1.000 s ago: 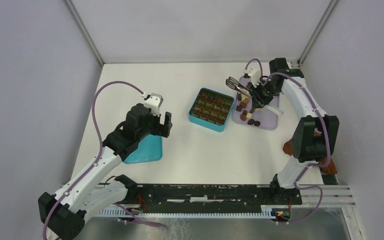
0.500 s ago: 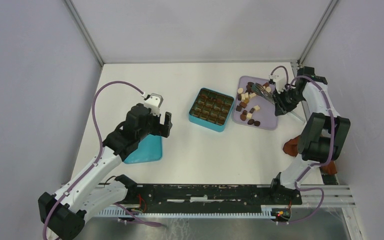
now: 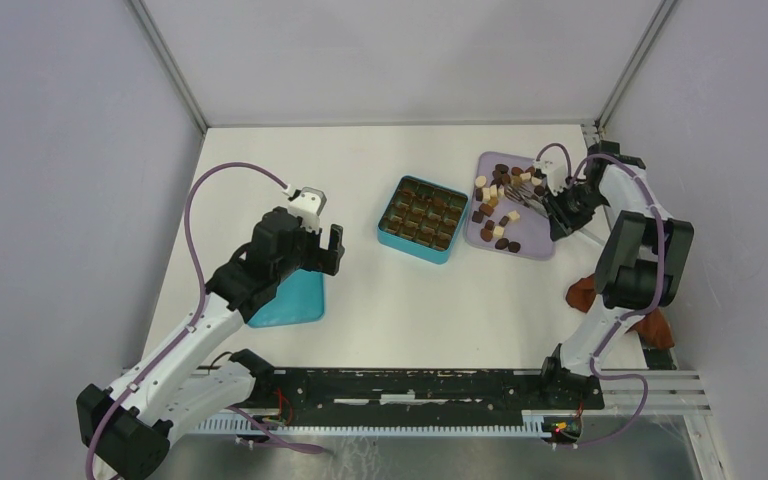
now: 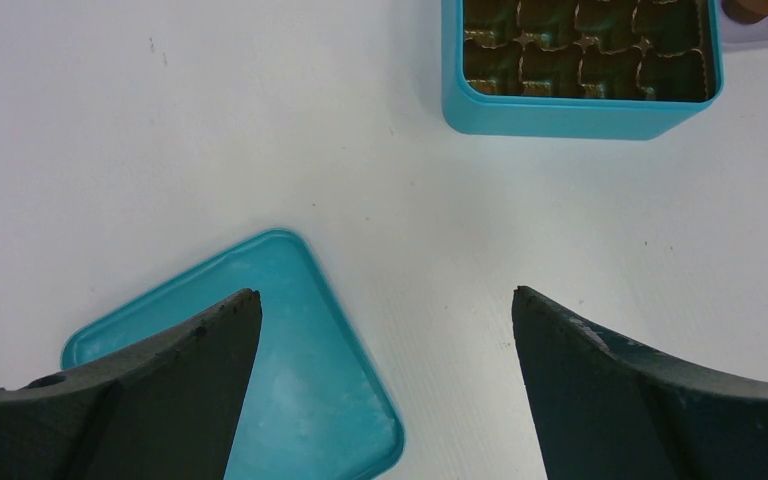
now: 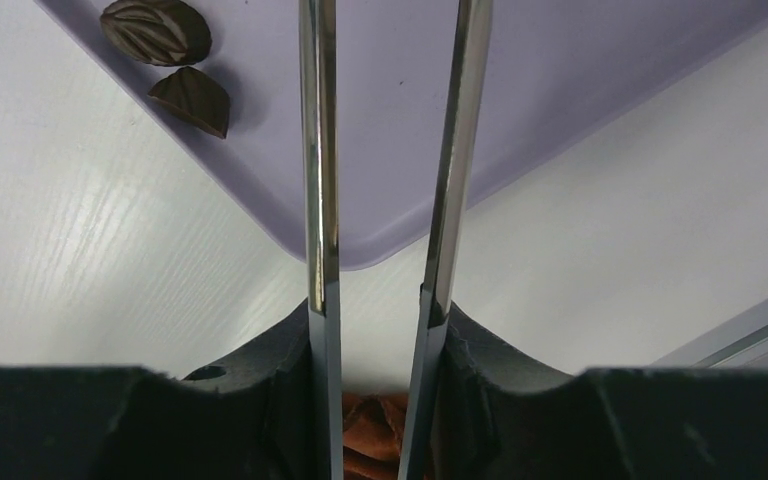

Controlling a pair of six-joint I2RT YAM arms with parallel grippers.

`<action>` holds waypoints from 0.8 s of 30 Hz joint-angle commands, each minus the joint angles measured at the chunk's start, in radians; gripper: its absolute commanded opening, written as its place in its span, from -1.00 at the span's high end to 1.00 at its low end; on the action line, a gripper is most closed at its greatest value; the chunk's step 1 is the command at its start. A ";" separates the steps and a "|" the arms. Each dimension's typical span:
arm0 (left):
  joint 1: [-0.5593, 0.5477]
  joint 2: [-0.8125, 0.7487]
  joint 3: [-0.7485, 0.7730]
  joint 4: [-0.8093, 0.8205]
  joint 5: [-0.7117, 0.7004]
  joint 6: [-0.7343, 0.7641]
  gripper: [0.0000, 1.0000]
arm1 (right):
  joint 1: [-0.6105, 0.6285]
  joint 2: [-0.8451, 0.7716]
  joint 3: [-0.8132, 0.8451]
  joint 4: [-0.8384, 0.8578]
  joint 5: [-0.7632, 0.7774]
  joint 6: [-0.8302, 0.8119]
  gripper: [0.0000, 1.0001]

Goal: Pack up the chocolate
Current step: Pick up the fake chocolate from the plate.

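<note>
The chocolate (image 3: 495,205) lies as several dark, brown and cream pieces on a lilac tray (image 3: 530,240). The right wrist view shows two dark chocolate pieces (image 5: 155,30) near the tray's corner (image 5: 520,90). My right gripper (image 3: 563,208) (image 5: 378,315) hangs at the tray's right edge, shut on metal tongs (image 3: 526,190) (image 5: 318,150) whose tips reach over the pieces. The open teal box (image 3: 422,218) (image 4: 570,115) with gold-brown cells stands left of the tray. My left gripper (image 3: 322,247) (image 4: 385,295) is open and holds nothing, hovering over the teal lid's edge.
The teal lid (image 3: 295,300) (image 4: 290,330) lies flat under the left arm. A reddish-brown cloth (image 3: 582,294) (image 5: 370,430) sits by the right arm's base, near the table's right edge. A metal rail (image 3: 650,385) runs along the front.
The right arm has swung with the tongs from over the tray's back left to its right edge. The left arm has stayed put.
</note>
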 commanded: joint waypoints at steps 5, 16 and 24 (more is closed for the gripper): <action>0.007 -0.010 0.000 0.031 0.006 0.030 -0.99 | -0.005 0.032 0.025 0.031 0.037 -0.002 0.12; 0.007 -0.010 0.000 0.031 0.005 0.030 -0.99 | -0.003 0.099 0.090 0.023 0.052 0.011 0.07; 0.009 -0.005 0.000 0.031 0.004 0.030 -0.99 | 0.013 0.139 0.134 0.019 0.068 0.020 0.06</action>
